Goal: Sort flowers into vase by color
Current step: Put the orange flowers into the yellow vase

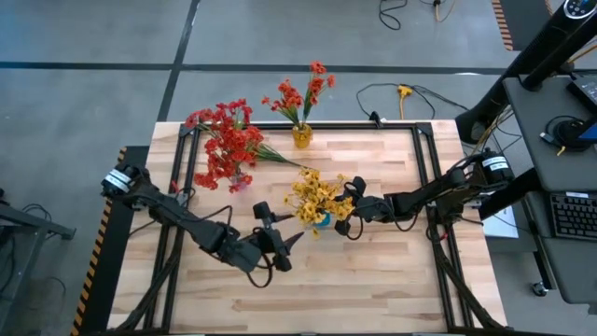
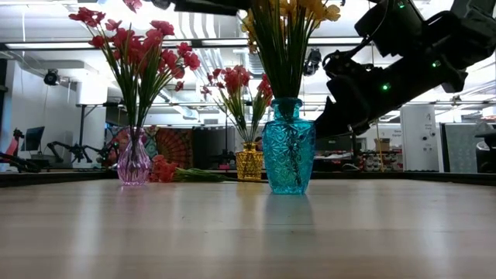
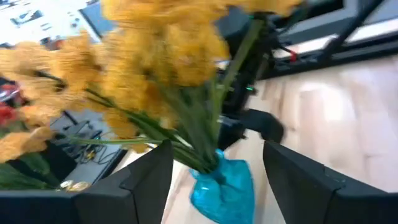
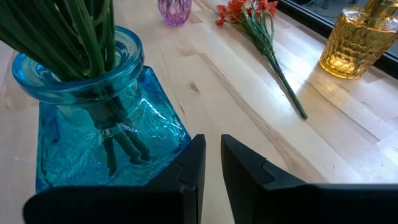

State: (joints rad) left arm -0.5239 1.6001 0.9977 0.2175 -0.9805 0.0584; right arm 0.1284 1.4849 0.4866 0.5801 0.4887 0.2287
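Yellow flowers (image 1: 317,194) stand in a blue glass vase (image 2: 288,159) near the table's middle. Red flowers (image 1: 224,145) fill a pink vase (image 2: 133,163) at the far left. Orange-red flowers (image 1: 297,93) stand in an amber vase (image 1: 301,136) at the far edge. One orange-red sprig (image 4: 261,37) lies flat on the wood between the pink and amber vases. My left gripper (image 3: 216,148) is open, a little to the near left of the blue vase (image 3: 224,186), holding nothing. My right gripper (image 4: 211,162) is shut at the vase's right side. My right gripper comes in nearly level from the table's right, its fingertips (image 4: 194,155) right beside the blue vase's upper wall. Whether they touch the glass, I cannot tell. The vase stands upright on the table.
Bare wood lies along the near side of the table (image 1: 373,289). Black frame rails (image 1: 424,168) run along the table's left and right sides. A desk with a keyboard (image 1: 569,215) stands off the right edge.
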